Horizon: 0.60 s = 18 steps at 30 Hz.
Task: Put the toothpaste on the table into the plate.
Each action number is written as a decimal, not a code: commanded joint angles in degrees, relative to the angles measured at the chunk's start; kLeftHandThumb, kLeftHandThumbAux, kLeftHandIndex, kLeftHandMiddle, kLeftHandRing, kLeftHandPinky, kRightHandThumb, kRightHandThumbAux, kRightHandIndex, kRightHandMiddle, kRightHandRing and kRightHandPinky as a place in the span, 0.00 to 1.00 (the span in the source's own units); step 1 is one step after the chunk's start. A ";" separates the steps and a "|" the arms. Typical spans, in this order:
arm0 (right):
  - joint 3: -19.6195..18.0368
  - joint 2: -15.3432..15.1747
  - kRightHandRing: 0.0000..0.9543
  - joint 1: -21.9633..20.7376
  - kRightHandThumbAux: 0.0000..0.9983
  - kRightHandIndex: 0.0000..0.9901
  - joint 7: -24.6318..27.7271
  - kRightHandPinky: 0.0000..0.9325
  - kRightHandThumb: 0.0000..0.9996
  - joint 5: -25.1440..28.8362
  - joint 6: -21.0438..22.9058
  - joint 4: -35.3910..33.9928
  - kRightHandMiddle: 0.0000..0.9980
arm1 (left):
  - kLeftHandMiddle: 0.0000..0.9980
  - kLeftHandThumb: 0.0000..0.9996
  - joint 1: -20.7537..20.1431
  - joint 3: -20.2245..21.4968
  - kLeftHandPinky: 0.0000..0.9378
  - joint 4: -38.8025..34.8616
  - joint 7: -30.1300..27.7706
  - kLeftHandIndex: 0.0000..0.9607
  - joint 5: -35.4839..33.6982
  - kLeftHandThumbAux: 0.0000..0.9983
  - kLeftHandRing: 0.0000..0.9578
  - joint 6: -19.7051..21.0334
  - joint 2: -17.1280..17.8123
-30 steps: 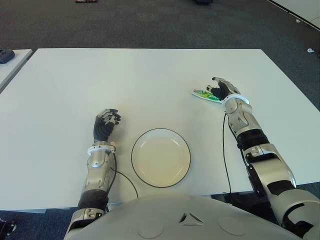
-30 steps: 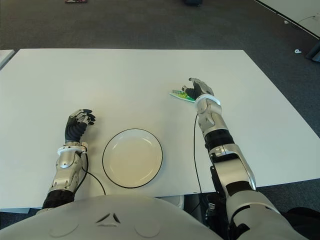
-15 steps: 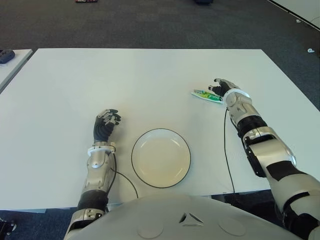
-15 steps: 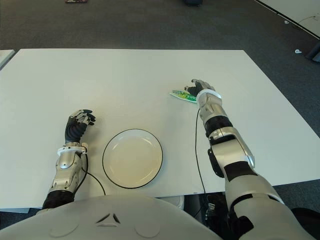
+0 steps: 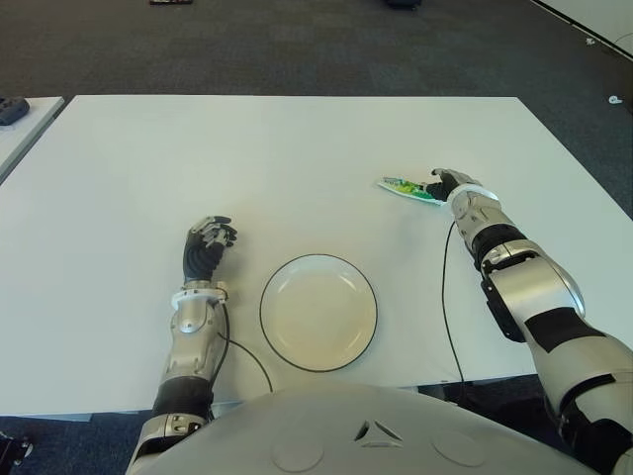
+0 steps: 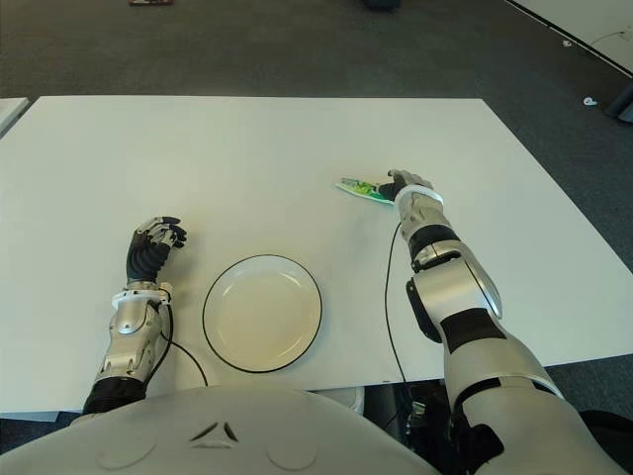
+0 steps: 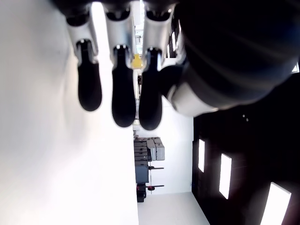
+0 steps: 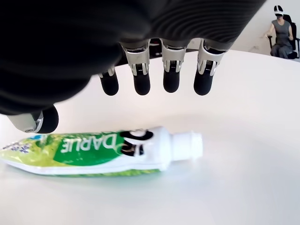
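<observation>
The toothpaste (image 8: 101, 152) lies flat on the table (image 5: 297, 158), just beneath the right hand (image 5: 447, 182), whose fingers (image 8: 171, 79) hang spread above it without gripping. The left hand (image 5: 206, 245), loosely curled around nothing, shows left of the plate (image 5: 317, 312).

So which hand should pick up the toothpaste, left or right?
The right hand. It is already at the toothpaste, fingers open just above the tube lying on the table. The left hand is far off, on the plate's other side.
</observation>
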 commanded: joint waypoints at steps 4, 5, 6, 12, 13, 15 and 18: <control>2.30 0.96 0.00 -1.07 0.22 0.00 1.44 0.00 0.49 -1.05 0.69 2.81 0.00 | 0.55 0.70 1.10 0.55 0.55 -0.38 0.50 0.45 -0.40 0.72 0.57 1.42 -0.01; 2.81 0.99 0.00 -1.16 0.22 0.00 1.90 0.00 0.48 -1.33 0.97 2.81 0.00 | 0.55 0.70 1.18 0.66 0.55 -0.46 0.50 0.45 -0.55 0.72 0.57 1.67 -0.06; 3.17 1.00 0.00 -1.24 0.22 0.00 2.21 0.00 0.48 -1.46 1.18 2.74 0.00 | 0.55 0.70 1.26 0.73 0.55 -0.55 0.48 0.45 -0.65 0.72 0.57 1.84 -0.08; 4.08 1.55 0.00 -1.17 0.22 0.00 3.94 0.00 0.49 -1.42 1.59 3.03 0.00 | 0.54 0.70 1.47 0.98 0.56 -0.29 0.84 0.45 -0.17 0.72 0.56 0.96 -0.03; 4.17 1.85 0.00 -0.87 0.22 0.00 4.12 0.00 0.50 -1.46 1.53 3.24 0.00 | 0.54 0.70 1.49 0.97 0.56 -0.25 0.91 0.45 -0.01 0.72 0.56 0.69 0.00; 4.50 2.14 0.00 -0.74 0.22 0.00 4.81 0.00 0.51 -1.62 1.66 3.29 0.00 | 0.54 0.70 1.56 0.96 0.57 -0.33 0.88 0.45 -0.04 0.72 0.57 0.38 0.01; 4.88 2.09 0.00 0.03 0.22 0.00 5.03 0.00 0.52 -1.74 1.55 3.36 0.00 | 0.54 0.70 1.71 1.01 0.58 -0.60 0.74 0.45 -0.41 0.72 0.58 0.27 -0.07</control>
